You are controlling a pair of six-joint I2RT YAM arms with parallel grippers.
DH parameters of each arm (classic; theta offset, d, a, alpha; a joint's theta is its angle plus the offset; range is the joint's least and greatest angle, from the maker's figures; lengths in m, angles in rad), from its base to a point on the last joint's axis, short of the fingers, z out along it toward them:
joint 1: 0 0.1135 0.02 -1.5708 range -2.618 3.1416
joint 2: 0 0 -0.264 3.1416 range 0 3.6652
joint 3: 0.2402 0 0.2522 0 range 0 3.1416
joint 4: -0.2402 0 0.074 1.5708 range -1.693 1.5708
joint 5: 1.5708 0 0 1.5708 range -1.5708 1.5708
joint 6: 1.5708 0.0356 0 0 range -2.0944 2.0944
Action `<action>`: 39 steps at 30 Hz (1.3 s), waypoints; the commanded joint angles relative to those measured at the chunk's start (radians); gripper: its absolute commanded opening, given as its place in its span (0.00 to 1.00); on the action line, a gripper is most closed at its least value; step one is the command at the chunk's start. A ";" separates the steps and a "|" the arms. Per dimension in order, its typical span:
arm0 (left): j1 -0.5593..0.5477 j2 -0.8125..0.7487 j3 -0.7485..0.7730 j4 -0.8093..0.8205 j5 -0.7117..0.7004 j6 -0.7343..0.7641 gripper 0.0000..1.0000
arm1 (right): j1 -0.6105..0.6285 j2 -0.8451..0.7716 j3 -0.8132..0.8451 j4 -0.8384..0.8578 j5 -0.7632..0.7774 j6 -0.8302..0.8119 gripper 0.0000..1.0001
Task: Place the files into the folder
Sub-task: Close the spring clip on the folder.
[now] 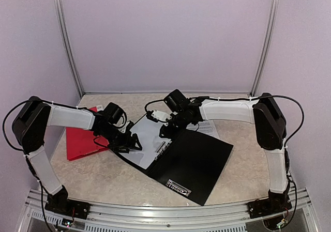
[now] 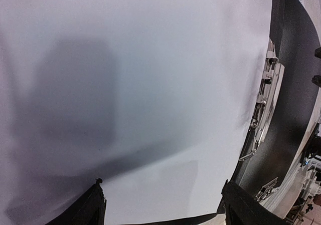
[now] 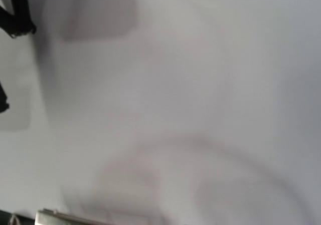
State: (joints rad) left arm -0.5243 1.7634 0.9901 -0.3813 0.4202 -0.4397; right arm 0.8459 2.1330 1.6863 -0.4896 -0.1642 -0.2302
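The files [image 1: 149, 135] lie on the left half of the open black folder [image 1: 194, 162] on the bench [image 1: 114, 175]. The left gripper [image 1: 134, 143] is spread apart, low over the top sheet. The right gripper [image 1: 166, 132] is over the files; its state cannot be told.

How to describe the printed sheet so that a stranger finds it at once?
Find the black folder open in the middle of the table. At its far right edge, below the right arm, lies a printed sheet. It carries lines of black text, unlike the blank sheet lying inside the folder.
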 commanded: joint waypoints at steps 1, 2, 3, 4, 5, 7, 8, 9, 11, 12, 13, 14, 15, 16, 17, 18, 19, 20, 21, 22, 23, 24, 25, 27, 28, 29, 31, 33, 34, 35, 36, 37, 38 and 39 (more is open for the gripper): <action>-0.005 0.048 -0.021 -0.075 -0.041 0.016 0.78 | 0.005 0.032 0.002 -0.013 -0.014 0.012 0.18; -0.005 0.049 -0.021 -0.076 -0.041 0.016 0.78 | 0.006 0.034 0.000 -0.015 -0.010 0.011 0.18; -0.005 0.050 -0.021 -0.076 -0.041 0.016 0.78 | 0.005 0.036 -0.002 -0.023 -0.006 0.008 0.17; -0.005 0.050 -0.021 -0.076 -0.039 0.016 0.78 | 0.006 0.039 -0.003 -0.026 -0.004 0.006 0.17; -0.005 0.050 -0.021 -0.076 -0.040 0.016 0.78 | 0.006 0.041 -0.006 -0.029 -0.003 0.005 0.17; -0.005 0.049 -0.021 -0.076 -0.041 0.016 0.78 | 0.007 0.046 -0.010 -0.034 0.003 0.004 0.17; -0.005 0.048 -0.021 -0.077 -0.041 0.016 0.78 | 0.007 0.050 -0.012 -0.035 0.007 0.002 0.17; -0.005 0.048 -0.021 -0.076 -0.042 0.016 0.78 | 0.007 0.054 -0.015 -0.036 0.010 0.001 0.17; -0.005 0.050 -0.022 -0.076 -0.041 0.016 0.78 | 0.007 0.059 -0.017 -0.034 0.018 0.000 0.17; -0.005 0.051 -0.022 -0.076 -0.041 0.016 0.78 | 0.008 0.062 -0.017 -0.036 0.019 0.000 0.16; -0.005 0.051 -0.024 -0.075 -0.041 0.016 0.78 | 0.007 0.065 -0.017 -0.036 0.020 -0.001 0.16; -0.005 0.051 -0.024 -0.074 -0.041 0.016 0.78 | 0.007 0.068 -0.019 -0.036 0.022 -0.001 0.16; -0.005 0.052 -0.025 -0.075 -0.042 0.016 0.78 | 0.008 0.070 -0.019 -0.037 0.023 -0.002 0.17; -0.005 0.051 -0.025 -0.076 -0.043 0.016 0.78 | 0.007 0.072 -0.020 -0.038 0.026 -0.002 0.16; -0.005 0.051 -0.025 -0.075 -0.043 0.016 0.78 | 0.007 0.076 -0.022 -0.038 0.031 -0.002 0.16; -0.005 0.051 -0.027 -0.074 -0.043 0.016 0.78 | 0.007 0.078 -0.023 -0.038 0.036 -0.002 0.16; -0.005 0.050 -0.027 -0.076 -0.044 0.016 0.78 | 0.007 0.081 -0.023 -0.039 0.042 -0.003 0.16; -0.005 0.049 -0.026 -0.076 -0.044 0.016 0.78 | 0.007 0.082 -0.023 -0.040 0.047 -0.004 0.16; -0.005 0.050 -0.027 -0.075 -0.044 0.016 0.78 | 0.008 0.085 -0.021 -0.041 0.054 -0.005 0.16; -0.005 0.050 -0.027 -0.074 -0.043 0.016 0.78 | 0.007 0.086 -0.019 -0.044 0.059 -0.005 0.16; -0.005 0.050 -0.027 -0.075 -0.043 0.016 0.78 | 0.007 0.088 -0.019 -0.045 0.066 -0.005 0.16; -0.005 0.050 -0.027 -0.075 -0.043 0.016 0.78 | 0.006 0.088 -0.018 -0.047 0.075 -0.006 0.15; -0.005 0.049 -0.027 -0.076 -0.043 0.016 0.78 | 0.005 0.088 -0.017 -0.049 0.082 -0.008 0.15; -0.005 0.046 -0.029 -0.076 -0.044 0.016 0.78 | 0.003 0.089 -0.016 -0.055 0.100 -0.010 0.15; -0.005 0.045 -0.030 -0.077 -0.046 0.016 0.78 | 0.001 0.089 -0.016 -0.057 0.103 -0.012 0.15; -0.005 0.043 -0.031 -0.077 -0.046 0.016 0.78 | -0.002 0.088 -0.016 -0.058 0.107 -0.014 0.15; -0.005 0.041 -0.032 -0.078 -0.046 0.016 0.78 | -0.005 0.085 -0.017 -0.060 0.114 -0.016 0.15; -0.005 0.040 -0.034 -0.076 -0.046 0.016 0.78 | -0.007 0.082 -0.016 -0.063 0.122 -0.020 0.15; -0.005 0.041 -0.034 -0.076 -0.046 0.015 0.78 | -0.007 0.082 -0.016 -0.064 0.120 -0.020 0.15; -0.005 0.042 -0.034 -0.075 -0.046 0.015 0.78 | -0.007 0.081 -0.017 -0.064 0.117 -0.021 0.15; -0.005 0.042 -0.034 -0.075 -0.046 0.015 0.78 | -0.007 0.083 -0.016 -0.064 0.114 -0.022 0.15; -0.005 0.042 -0.034 -0.075 -0.046 0.015 0.78 | -0.006 0.085 -0.016 -0.065 0.113 -0.024 0.15; -0.005 0.042 -0.034 -0.075 -0.046 0.016 0.78 | -0.006 0.087 -0.016 -0.067 0.117 -0.025 0.15; -0.004 0.042 -0.034 -0.074 -0.046 0.016 0.78 | -0.007 0.089 -0.017 -0.067 0.120 -0.025 0.15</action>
State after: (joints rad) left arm -0.5243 1.7634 0.9901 -0.3813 0.4198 -0.4397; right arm 0.8467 2.1902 1.6760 -0.5064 -0.0650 -0.2451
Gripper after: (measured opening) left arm 0.777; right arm 0.148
